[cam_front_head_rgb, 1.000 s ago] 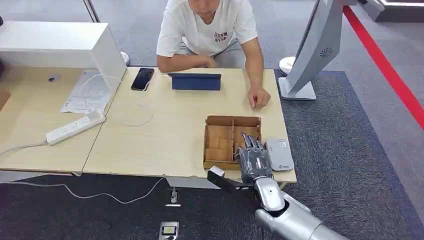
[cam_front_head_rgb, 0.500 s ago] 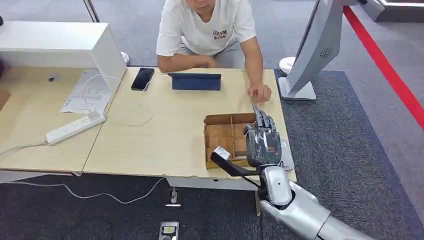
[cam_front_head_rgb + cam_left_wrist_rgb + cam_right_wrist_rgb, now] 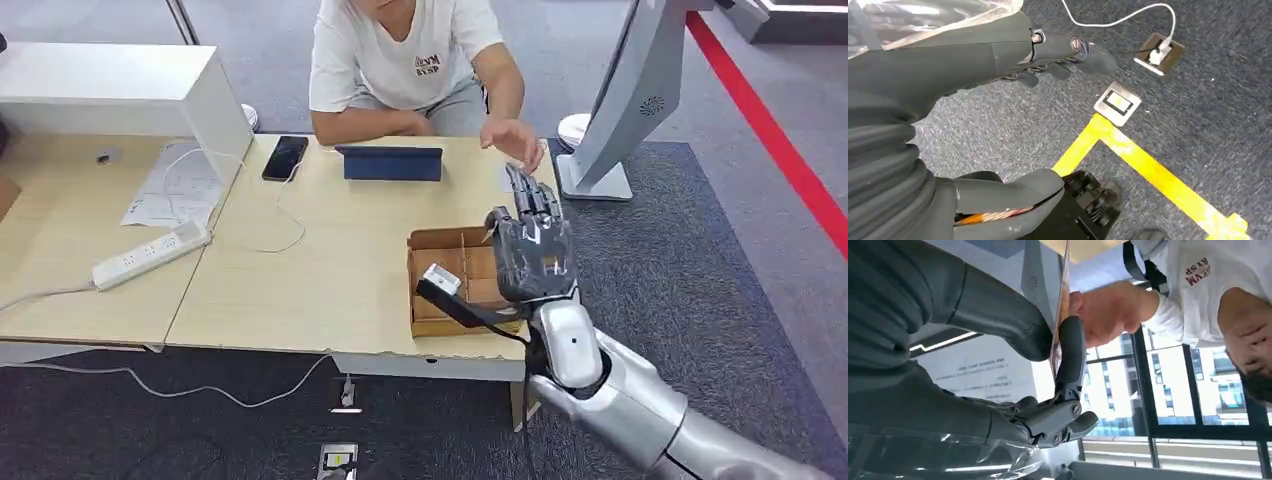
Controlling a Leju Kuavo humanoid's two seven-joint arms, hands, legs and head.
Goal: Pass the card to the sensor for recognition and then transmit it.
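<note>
— Above the right end of the light wooden table (image 3: 300, 270), what did we see?

— We saw the right hand (image 3: 530, 255) raised over the compartmented cardboard tray (image 3: 440, 275), its back toward our head camera and its fingers pointing toward the seated person (image 3: 410, 60) in the white shirt.

— Where was the card?

— From the right wrist camera we saw the card (image 3: 1064, 300) edge-on, a thin orange-tinted sheet pinched between the thick grey thumb (image 3: 998, 320) and a darker finger (image 3: 1071, 352) of the right hand (image 3: 1048, 365). It stood out beyond the fingertips. The hand was clamped on it; the remaining fingers were curled below.

— And the person?

— We saw the person's hand (image 3: 1103, 310) just beyond the card, on its far side from the wrist camera; whether it touched the card we could not tell. From the head camera that hand (image 3: 515, 140) hung above the table's far right corner, just beyond the robot's fingertips.

— The left hand?

— We saw the left hand (image 3: 1048, 55) hanging over grey carpet (image 3: 1198, 100) beside a yellow tape line (image 3: 1148, 170), fingers loosely apart and holding nothing.

— What else lay on the table?

— We noted a dark blue tablet case (image 3: 392, 163), a black phone (image 3: 285, 157), a white power strip (image 3: 150, 255) and a sheet of paper (image 3: 170, 185). A grey monitor stand (image 3: 630, 100) stood off the table's right end.
</note>
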